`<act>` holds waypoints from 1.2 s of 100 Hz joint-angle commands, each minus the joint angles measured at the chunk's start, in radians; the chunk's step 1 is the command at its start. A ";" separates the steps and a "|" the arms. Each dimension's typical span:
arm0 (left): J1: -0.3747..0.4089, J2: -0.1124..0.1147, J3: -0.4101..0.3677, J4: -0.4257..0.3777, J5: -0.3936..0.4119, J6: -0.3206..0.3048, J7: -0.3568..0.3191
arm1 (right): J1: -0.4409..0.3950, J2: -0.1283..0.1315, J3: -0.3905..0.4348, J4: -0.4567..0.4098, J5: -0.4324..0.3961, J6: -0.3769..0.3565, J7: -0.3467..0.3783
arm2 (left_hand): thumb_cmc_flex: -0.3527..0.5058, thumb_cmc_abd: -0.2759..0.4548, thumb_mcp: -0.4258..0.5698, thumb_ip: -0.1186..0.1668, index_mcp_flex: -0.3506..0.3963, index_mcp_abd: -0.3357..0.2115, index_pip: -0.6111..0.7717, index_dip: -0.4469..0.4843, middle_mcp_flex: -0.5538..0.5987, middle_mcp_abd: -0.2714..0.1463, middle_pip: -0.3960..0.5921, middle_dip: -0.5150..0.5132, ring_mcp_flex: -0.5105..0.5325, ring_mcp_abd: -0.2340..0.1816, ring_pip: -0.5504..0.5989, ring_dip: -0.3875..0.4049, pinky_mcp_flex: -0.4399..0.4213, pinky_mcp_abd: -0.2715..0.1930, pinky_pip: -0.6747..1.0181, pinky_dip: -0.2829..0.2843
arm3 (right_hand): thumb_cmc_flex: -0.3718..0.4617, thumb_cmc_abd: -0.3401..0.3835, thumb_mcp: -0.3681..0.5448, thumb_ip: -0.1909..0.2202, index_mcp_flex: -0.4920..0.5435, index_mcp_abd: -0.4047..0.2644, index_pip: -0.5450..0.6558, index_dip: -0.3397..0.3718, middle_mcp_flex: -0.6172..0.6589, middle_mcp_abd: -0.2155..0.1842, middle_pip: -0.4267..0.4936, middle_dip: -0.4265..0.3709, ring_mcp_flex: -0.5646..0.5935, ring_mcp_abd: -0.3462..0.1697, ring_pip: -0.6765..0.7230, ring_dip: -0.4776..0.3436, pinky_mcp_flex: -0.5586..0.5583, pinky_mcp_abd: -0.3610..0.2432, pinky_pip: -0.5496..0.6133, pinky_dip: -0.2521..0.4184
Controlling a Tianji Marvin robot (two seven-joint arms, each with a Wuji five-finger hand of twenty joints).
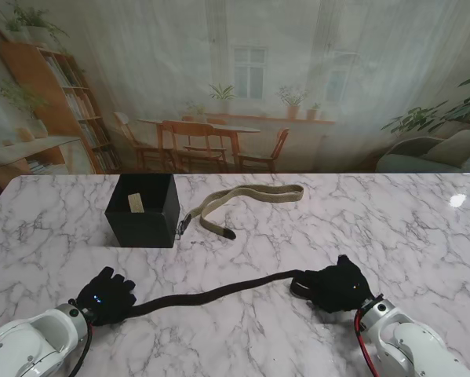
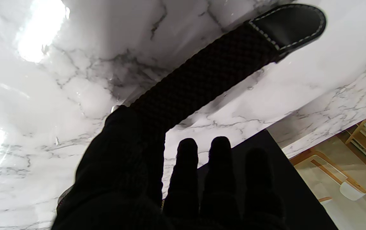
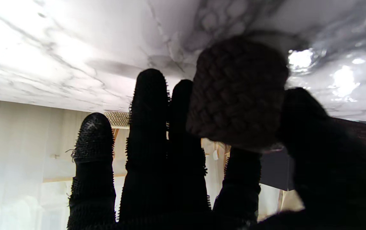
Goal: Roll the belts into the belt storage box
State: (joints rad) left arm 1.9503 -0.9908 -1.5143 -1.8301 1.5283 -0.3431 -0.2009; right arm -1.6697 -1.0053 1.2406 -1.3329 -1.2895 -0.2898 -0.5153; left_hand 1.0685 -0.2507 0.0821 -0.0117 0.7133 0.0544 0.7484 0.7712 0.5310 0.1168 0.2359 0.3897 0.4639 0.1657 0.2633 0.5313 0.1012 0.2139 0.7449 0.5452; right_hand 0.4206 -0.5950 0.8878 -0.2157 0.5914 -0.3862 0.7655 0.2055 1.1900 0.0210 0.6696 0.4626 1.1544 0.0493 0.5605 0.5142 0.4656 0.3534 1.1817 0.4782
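Dark belt [image 1: 211, 296] stretched along near tabletop edge, left-right axis. Right hand [image 1: 338, 287] clamped on rolled end; left hand [image 1: 105, 296] pinning tip. Storage box [image 1: 143, 210] far-left, nearer left hand.

A robot test bench staged to resemble a home: a white marble-patterned table [image 1: 423, 228] stands before a printed backdrop [image 1: 242, 78] depicting a bookshelf, dining table with chairs, windows and potted plants, its folds and flat picture betraying a lab setup.
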 commanded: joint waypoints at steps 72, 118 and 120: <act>0.006 -0.001 -0.003 -0.004 0.028 0.018 -0.011 | -0.010 -0.005 0.001 0.023 0.011 -0.005 -0.056 | 0.026 0.012 -0.003 0.007 0.009 -0.002 0.018 -0.002 0.022 0.011 -0.008 0.006 0.016 0.006 0.006 0.002 -0.011 0.011 -0.001 -0.002 | -0.115 0.079 -0.126 0.104 -0.069 0.135 0.042 0.318 -0.844 0.101 -0.081 -0.141 -0.614 0.034 -0.134 -0.142 -0.260 0.033 -0.119 0.024; 0.007 -0.001 -0.003 -0.001 0.028 0.019 -0.006 | 0.026 -0.010 -0.039 0.074 0.029 0.002 -0.144 | 0.025 0.015 -0.005 0.006 0.005 -0.003 0.017 -0.003 0.019 0.013 -0.009 0.006 0.014 0.006 0.005 0.002 -0.012 0.012 -0.002 -0.002 | -0.034 0.033 0.065 -0.019 0.484 0.200 0.363 -0.007 -0.496 -0.056 -0.046 -0.131 -0.476 0.024 -0.143 -0.189 -0.209 0.058 -0.115 -0.037; 0.008 -0.001 -0.003 -0.001 0.028 0.019 -0.006 | 0.029 -0.011 -0.042 0.078 0.030 0.004 -0.151 | 0.025 0.016 -0.005 0.006 0.006 -0.004 0.017 -0.003 0.019 0.011 -0.009 0.006 0.015 0.005 0.005 0.002 -0.012 0.012 -0.002 -0.002 | -0.037 0.036 0.070 -0.012 0.502 0.215 0.352 0.001 -0.458 -0.068 -0.050 -0.132 -0.451 0.023 -0.144 -0.191 -0.198 0.059 -0.112 -0.045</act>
State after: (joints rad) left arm 1.9556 -0.9908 -1.5207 -1.8312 1.5574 -0.3243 -0.1935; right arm -1.6492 -1.0123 1.2051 -1.2702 -1.2596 -0.2927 -0.6541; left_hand 1.0684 -0.2532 0.0795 -0.0117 0.7133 0.0547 0.7484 0.7712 0.5312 0.1168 0.2359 0.3897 0.4639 0.1657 0.2633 0.5313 0.1012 0.2139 0.7449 0.5452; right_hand 0.3871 -0.5666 0.8987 -0.2627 0.9654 -0.2268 1.0686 0.1887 0.6618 -0.0073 0.6291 0.3294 0.6558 0.0682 0.4524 0.3439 0.2523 0.3737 1.0710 0.4612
